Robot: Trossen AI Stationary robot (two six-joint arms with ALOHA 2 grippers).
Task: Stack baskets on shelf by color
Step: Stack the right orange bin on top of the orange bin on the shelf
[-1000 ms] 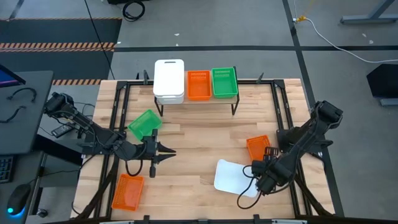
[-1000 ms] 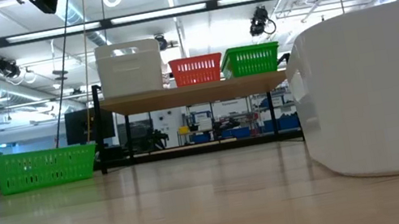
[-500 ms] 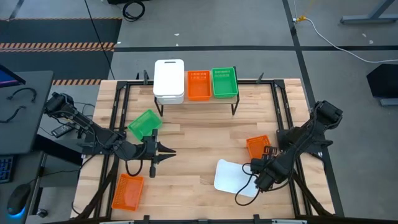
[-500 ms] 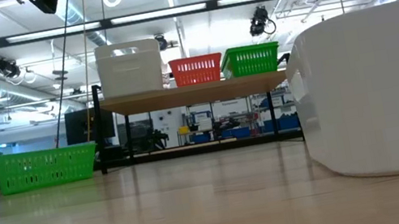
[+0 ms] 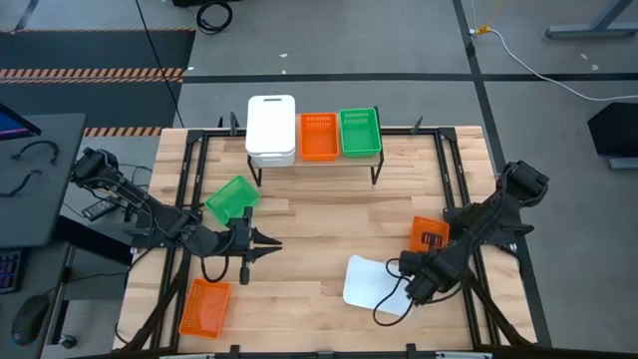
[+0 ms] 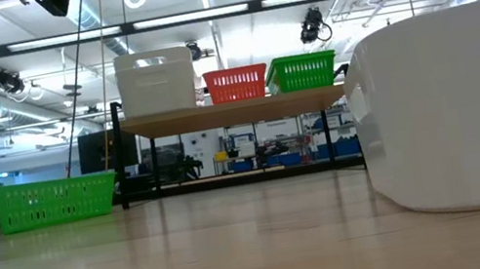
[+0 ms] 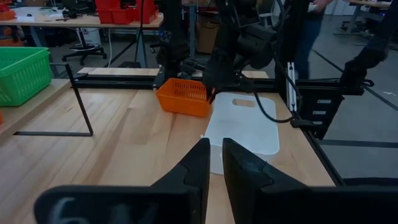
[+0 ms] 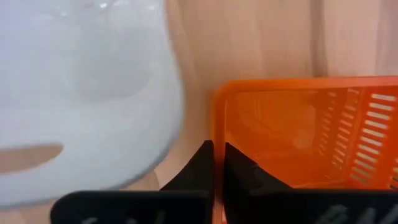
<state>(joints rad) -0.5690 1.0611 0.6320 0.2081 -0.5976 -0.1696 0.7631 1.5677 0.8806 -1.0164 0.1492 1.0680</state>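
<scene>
The right gripper (image 8: 217,163) is pinched on the near wall of an orange basket (image 5: 430,234) at the right side of the table, one finger inside the wall and one outside; in the high view the arm itself covers the contact, and only the right wrist view shows it. Just beside that basket lies a white basket (image 5: 374,284) right side up, its edge partly under the right arm and its far side cut off in the low view. The left gripper (image 5: 267,245) hangs over bare table near the middle, fingers nearly together with nothing between them. A green basket (image 5: 231,198) sits tilted behind the left arm, and another orange basket (image 5: 204,307) lies near the table's front left corner. On the shelf (image 5: 317,160) stand a white stack (image 5: 271,130), one orange basket (image 5: 319,136) and one green basket (image 5: 360,132); how many whites are nested there cannot be told.
</scene>
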